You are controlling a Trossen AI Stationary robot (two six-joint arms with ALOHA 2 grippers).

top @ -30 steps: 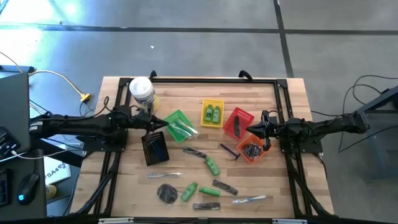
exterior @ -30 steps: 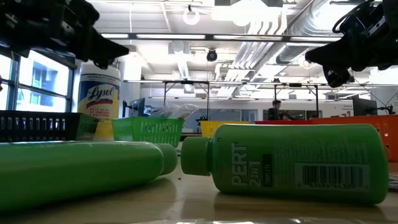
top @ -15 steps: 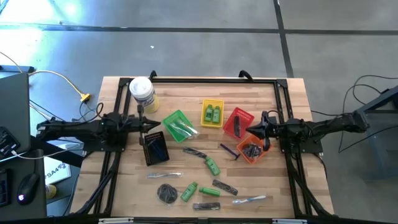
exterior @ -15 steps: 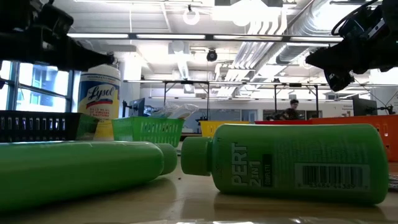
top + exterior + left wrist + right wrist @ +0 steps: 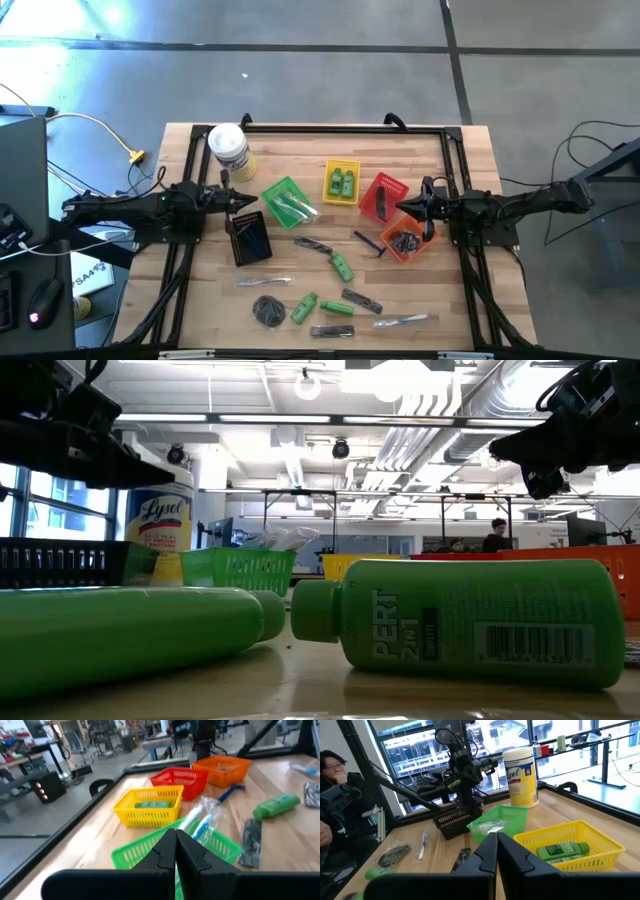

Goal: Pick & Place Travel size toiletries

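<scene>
Green shampoo bottles [image 5: 304, 308] and other loose toiletries lie on the near half of the wooden table [image 5: 440, 180]. Left gripper [image 5: 243, 199] by the black basket [image 5: 248, 237], right gripper [image 5: 404, 207] above the orange basket [image 5: 404, 242]: both pressed together, empty. Next pick: spread the fingers first. Legible: "PERT 2in1", "Lysol".

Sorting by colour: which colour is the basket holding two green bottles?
Yellow basket; the high view shows it best.

Surface [image 5: 440, 300] pale wood, matt grain. Baskets [image 5: 150, 805] plastic mesh. Green bottles [image 5: 470, 620] smooth plastic. My fingers [image 5: 192, 857] matt black.
</scene>
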